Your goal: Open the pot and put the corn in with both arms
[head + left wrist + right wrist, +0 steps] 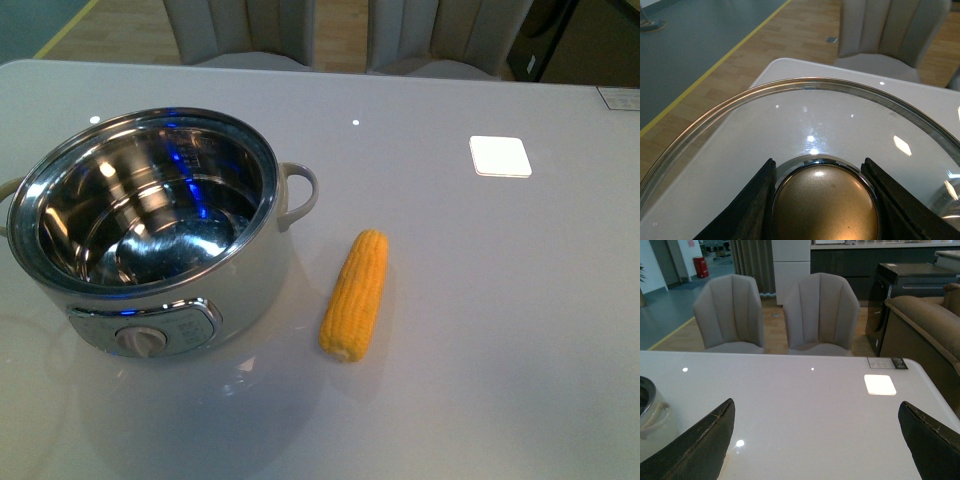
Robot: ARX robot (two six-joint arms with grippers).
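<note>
Pot (255, 285) sits open on the table (520, 330), steel bowl empty. Corn cob (356, 293) lies just beside it, not touching. So lid's off, step 1 done. L gripper (818, 172) is pinching the glass lid (730, 135) by its knob (825, 207), a finger on each side. R gripper (816, 407) is spread wide w/ nothing between, bare tabletop ahead of it and the pot off toward its L-arm side. Corn isn't in its cam. Left to do, I reckon: R grabs cob, drops it in.
</note>
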